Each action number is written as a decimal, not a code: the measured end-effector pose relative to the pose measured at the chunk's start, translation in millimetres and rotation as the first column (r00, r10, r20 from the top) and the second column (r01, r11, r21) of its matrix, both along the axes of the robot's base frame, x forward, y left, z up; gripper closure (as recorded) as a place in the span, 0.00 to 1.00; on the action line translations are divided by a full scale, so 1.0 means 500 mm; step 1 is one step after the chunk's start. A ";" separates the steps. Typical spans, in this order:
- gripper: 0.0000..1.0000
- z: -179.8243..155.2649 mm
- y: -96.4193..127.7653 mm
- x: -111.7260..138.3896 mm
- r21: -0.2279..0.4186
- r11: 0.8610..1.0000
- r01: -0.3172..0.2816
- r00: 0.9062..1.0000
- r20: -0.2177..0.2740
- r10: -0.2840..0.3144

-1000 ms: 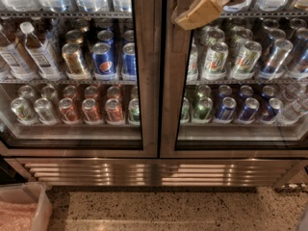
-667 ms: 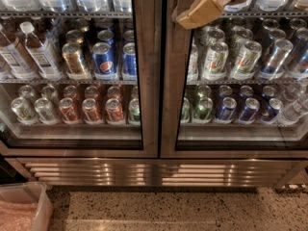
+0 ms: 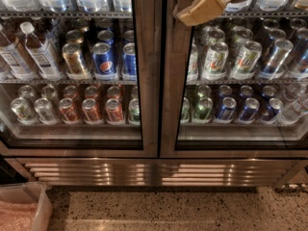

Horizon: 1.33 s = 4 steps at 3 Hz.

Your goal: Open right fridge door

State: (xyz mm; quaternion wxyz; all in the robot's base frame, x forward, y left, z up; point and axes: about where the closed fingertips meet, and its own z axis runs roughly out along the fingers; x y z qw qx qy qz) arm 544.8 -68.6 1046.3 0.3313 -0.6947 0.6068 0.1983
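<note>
The right fridge door (image 3: pixel 172 81) is a tall glass pane in a brushed steel frame, standing flush with its twin. Green-and-white cans (image 3: pixel 215 59) and blue cans (image 3: pixel 248 109) show through it. My gripper (image 3: pixel 199 7) comes in from the top edge, its tan fingertip in front of the door's left frame edge near the centre seam. The left door (image 3: pixel 147 81) shows Pepsi cans (image 3: pixel 103 59), red cans and bottles.
A steel vent grille (image 3: pixel 154 172) runs below both doors. A translucent bin (image 3: pixel 24 208) with pink contents stands on the speckled floor (image 3: pixel 168 211) at the bottom left. A dark foot of something shows at the bottom right.
</note>
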 end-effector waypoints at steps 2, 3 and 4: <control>1.00 -0.007 0.007 0.001 0.026 1.000 0.002 1.000 0.011 -0.002; 1.00 -0.009 0.009 0.000 0.038 0.999 -0.004 1.000 0.011 0.004; 1.00 -0.009 0.008 0.002 0.038 0.999 -0.005 1.000 0.011 0.004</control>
